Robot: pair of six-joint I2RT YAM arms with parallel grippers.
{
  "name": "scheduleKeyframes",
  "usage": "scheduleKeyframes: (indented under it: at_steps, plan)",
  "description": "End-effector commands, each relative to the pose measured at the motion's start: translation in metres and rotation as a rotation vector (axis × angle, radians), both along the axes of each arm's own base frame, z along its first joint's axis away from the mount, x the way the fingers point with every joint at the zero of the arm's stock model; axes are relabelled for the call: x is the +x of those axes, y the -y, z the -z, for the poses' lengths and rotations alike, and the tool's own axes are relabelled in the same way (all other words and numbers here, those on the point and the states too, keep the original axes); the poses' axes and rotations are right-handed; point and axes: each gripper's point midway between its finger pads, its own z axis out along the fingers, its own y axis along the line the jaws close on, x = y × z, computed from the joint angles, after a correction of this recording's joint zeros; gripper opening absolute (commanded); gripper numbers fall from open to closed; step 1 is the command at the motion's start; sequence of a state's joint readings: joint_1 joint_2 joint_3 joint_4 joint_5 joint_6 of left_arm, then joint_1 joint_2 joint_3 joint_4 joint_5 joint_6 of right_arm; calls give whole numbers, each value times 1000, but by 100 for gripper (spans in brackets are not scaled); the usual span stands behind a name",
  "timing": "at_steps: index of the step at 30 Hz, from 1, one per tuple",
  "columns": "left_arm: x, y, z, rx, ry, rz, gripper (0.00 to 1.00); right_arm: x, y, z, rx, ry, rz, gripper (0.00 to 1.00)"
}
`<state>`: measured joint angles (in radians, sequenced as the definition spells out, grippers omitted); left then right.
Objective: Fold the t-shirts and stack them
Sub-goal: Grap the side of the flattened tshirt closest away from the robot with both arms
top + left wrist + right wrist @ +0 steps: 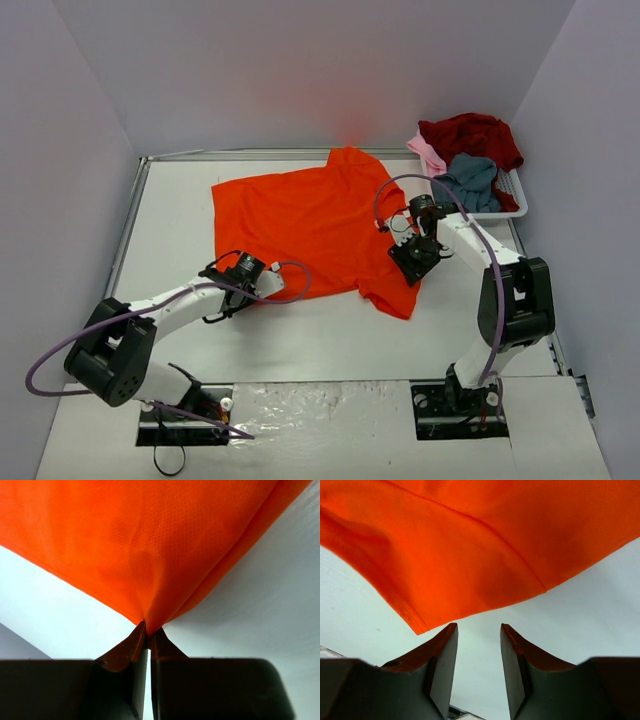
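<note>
The bright orange-red t-shirt point(305, 225) lay spread on the white table point(330, 340), mostly flat, its collar end toward the right and one sleeve trailing toward the near right. The left gripper point(148, 630) was at the shirt's near edge, left of the middle, and its jaws were pressed together on a pinch of the orange cloth. From the wrist view the fabric drew into a point right where the two fingertips met, with creases fanning up and away from it. Over on the right, the right gripper point(479, 630) sat low by the near sleeve with its jaws standing partly apart and nothing between them. The stitched sleeve edge lay just ahead of its fingertips, bare table showing in the gap, and I could not tell whether the cloth touched them. At the far right corner stood the white slatted basket point(517, 190), well apart from the orange shirt, with the others heaped in it: the dark red t-shirt point(475, 135) on top at the back, the grey-blue t-shirt point(470, 180) bunched in front, and the pale pink t-shirt point(428, 152) hanging over the left rim.
</note>
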<state>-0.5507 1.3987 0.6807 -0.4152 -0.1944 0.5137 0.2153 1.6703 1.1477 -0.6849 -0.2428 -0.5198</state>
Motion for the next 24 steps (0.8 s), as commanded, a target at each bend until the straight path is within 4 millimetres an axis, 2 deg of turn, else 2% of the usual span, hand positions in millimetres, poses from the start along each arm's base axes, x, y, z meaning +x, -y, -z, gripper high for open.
scheduleKeyframes:
  at_steps: [1, 6, 9, 13, 17, 24]
  plan:
    - [13, 1, -33, 4, 74, 11, 2, -17, 5, -21, 2, 2, -26, 36]
    - [18, -2, -56, 10, 127, 28, 2, -32, 5, -33, 21, -7, -85, 39]
    - [19, -2, -62, -5, 140, 39, 2, -49, 6, -33, 30, -46, -133, 40]
    - [20, -5, -62, -5, 139, 31, 2, -70, 14, -26, 0, -100, -177, 40]
    - [23, -7, -61, -38, 133, 1, 2, -80, 14, -27, -14, -126, -234, 39]
    - [25, -3, -56, -110, 86, -47, 2, -88, -4, -35, -4, -100, -334, 40]
